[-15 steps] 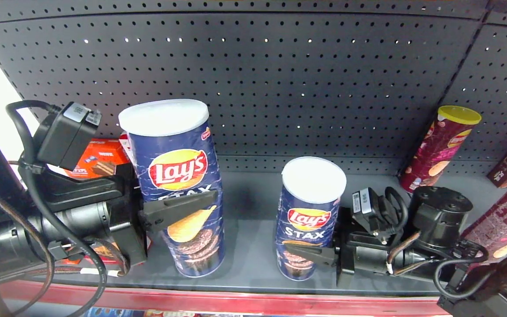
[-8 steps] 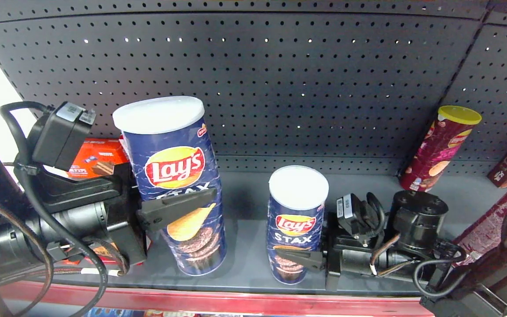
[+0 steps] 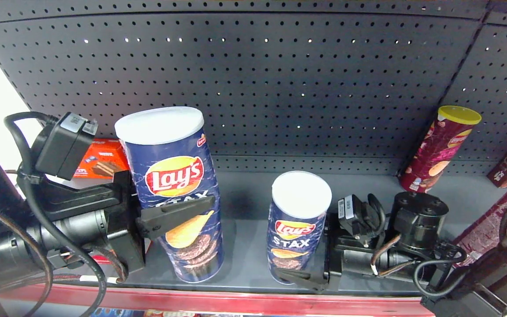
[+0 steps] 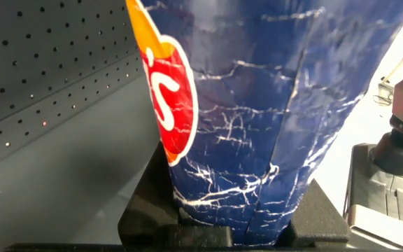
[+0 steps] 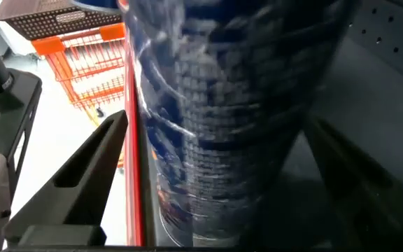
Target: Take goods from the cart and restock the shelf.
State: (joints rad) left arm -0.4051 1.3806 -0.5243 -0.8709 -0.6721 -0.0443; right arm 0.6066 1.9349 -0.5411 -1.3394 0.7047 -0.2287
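Got the left gripper (image 3: 183, 207) pinching a tall dark-blue cardboard tube with a white plastic lid (image 3: 172, 189) across mid-body, one finger (image 3: 174, 213) flat over the label. Same grip close-up in the left wrist view, tube wall (image 4: 271, 105) seated deep in the jaws. Gripping at mid-height probably to stop a tall load swinging. Tilted slightly, base low over the front of the grey metal shelf deck (image 3: 244, 246); can't tell whether touching down yet. Got the right gripper (image 3: 291, 264) spread either side of a shorter dark-blue tube with the same white lid (image 3: 299, 220), near finger (image 3: 299, 278) down by the foot and apparently off the wall. Standing upright on the deck near the front edge, right of the tall one with a gap between; reads as placed and let go. Seen from the right wrist too, sitting between both fingers, with the orange wire cart (image 5: 89, 63) far behind. Further out: orange cardboard box (image 3: 99, 158) behind the left gripper, maroon tube with yellow lid (image 3: 440, 147) leaning at right rear by the dark perforated back panel (image 3: 280, 88). Next, probably: set the tall tube down square, then back both grippers straight out to avoid clipping either tube.
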